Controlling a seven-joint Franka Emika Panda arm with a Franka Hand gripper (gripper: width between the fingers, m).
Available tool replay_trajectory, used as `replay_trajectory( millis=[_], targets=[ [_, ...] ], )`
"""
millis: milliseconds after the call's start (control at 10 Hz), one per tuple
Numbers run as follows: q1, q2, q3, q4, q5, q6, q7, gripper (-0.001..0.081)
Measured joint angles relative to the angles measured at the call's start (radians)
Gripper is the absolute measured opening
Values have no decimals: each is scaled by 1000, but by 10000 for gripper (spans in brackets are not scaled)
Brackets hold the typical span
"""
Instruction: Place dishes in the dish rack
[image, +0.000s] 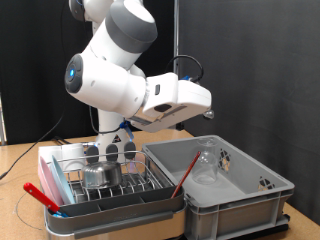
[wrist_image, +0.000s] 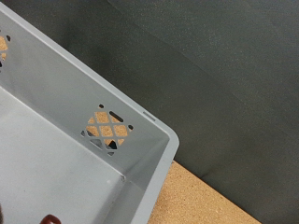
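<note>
Black curtain backdrop behind a wooden bench (image: 20, 165). Silver wire dish rack in a shallow dark grey and silver tray (image: 105, 190) sits at the exterior view's lower left. Shiny metal cup (image: 97, 176) lies inside the rack, among the prongs. Thin red-handled utensil (image: 183, 179) leans on the rack's right edge, next to the tub. Another red strip (image: 42, 195) lies along the rack's near-left rim; what it is cannot be told.

Clear drinking glass (image: 206, 168) stands inside the deep grey plastic tub (image: 250, 200), just beside the rack on the exterior view's right.

White robot arm (image: 115, 65) bends above both containers. The pincer (image: 118, 148) hangs high over the grey tub; whether its jaws are spread or pressed together cannot be told, and nothing shows between them.

Wrist view only: the tub's corner with a lattice-cut handle opening (wrist_image: 107, 128), bench wood beyond the rim, and a dark fingertip (wrist_image: 51, 220) at the picture's edge. No dishes appear there.
</note>
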Motion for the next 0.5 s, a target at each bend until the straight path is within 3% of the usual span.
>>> replay_trajectory(
  millis=[500],
  targets=[
    [32,-2,55,38,-133,-153,-87,808]
  ],
)
